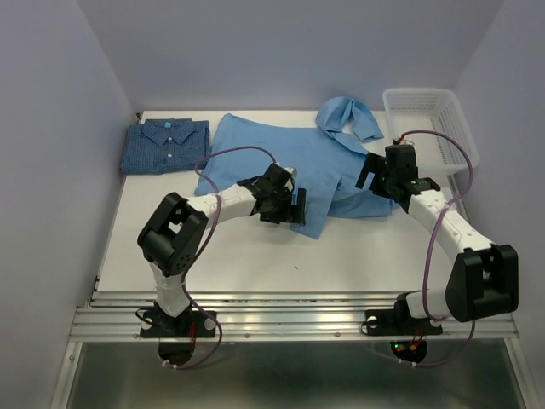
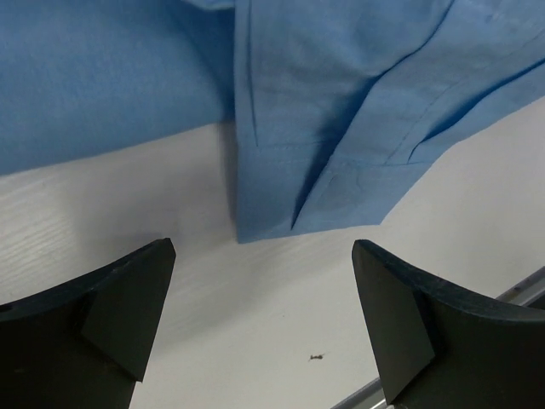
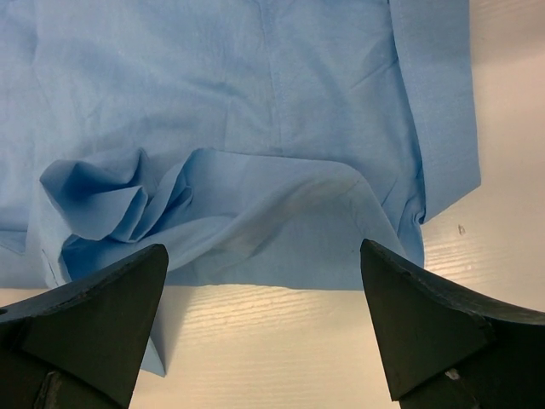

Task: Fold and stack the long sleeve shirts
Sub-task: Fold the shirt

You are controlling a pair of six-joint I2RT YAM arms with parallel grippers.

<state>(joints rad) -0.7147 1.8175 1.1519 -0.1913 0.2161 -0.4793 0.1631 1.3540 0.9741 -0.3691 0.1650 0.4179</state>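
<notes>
While our left gripper [image 2: 262, 249] and right gripper [image 3: 264, 249] gape open, a crooked fold threatens.
Pinching one layer would drag the plain sky-blue cloth shirt [image 1: 272, 153] askew.

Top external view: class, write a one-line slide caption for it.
Left gripper and right gripper, both open, at the spread light-blue shirt's near edge; checked shirt folded far left.
</notes>
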